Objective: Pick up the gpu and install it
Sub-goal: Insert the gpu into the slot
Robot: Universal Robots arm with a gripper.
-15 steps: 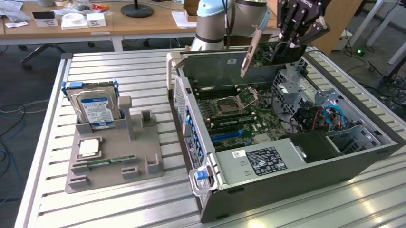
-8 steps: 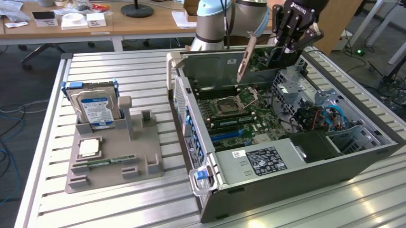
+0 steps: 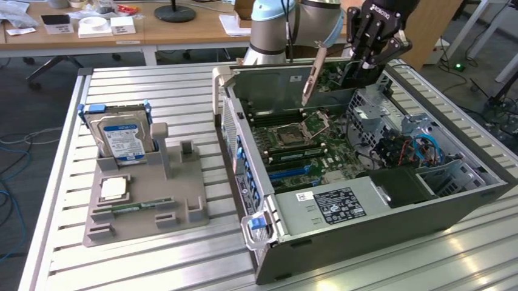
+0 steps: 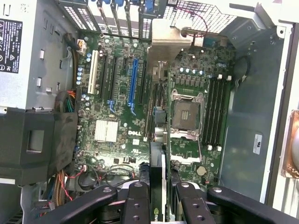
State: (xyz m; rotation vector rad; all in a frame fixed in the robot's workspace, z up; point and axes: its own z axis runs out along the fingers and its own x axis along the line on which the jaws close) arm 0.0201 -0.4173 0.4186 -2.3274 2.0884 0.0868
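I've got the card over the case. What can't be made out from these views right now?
1. Slot under the card: wrist view, the edge-on card and its bracket cover it.
2. Card's height above the motherboard: wrist view looks straight down the card's edge.
3. Power supply label text: exterior view, too small.

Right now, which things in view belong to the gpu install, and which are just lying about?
In the job: gpu, gripped in the tool over the open computer case; long blue slot on the motherboard.
Lying about: hard drive, processor chip and memory stick on the grey holder; tape roll on the desk behind.
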